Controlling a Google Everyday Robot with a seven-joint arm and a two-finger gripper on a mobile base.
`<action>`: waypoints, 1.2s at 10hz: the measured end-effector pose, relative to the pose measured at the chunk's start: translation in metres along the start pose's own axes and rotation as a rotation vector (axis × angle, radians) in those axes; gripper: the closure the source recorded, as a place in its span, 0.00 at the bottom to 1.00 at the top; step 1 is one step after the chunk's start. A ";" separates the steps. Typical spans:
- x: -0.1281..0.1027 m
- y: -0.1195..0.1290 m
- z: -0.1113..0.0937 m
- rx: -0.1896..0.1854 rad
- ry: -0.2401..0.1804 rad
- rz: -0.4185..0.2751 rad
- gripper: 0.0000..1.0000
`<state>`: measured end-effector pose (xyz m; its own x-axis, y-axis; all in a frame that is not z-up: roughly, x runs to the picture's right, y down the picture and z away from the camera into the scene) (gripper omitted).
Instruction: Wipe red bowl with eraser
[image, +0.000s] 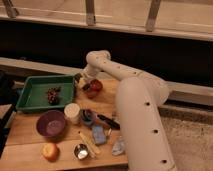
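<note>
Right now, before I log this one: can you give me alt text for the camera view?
A white robot arm reaches across a wooden table, its shut gripper at the left rim of the red bowl. A green tray, purple bowl, white cup and blue sponge lie nearby.
</note>
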<state>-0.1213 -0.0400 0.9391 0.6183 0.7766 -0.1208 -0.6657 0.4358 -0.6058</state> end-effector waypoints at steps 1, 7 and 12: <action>0.005 0.003 0.000 0.000 0.005 -0.003 1.00; 0.059 -0.032 -0.038 0.061 0.015 0.052 1.00; 0.022 -0.021 -0.015 0.046 0.020 0.018 1.00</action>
<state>-0.0875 -0.0394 0.9376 0.6140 0.7755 -0.1469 -0.6947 0.4427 -0.5669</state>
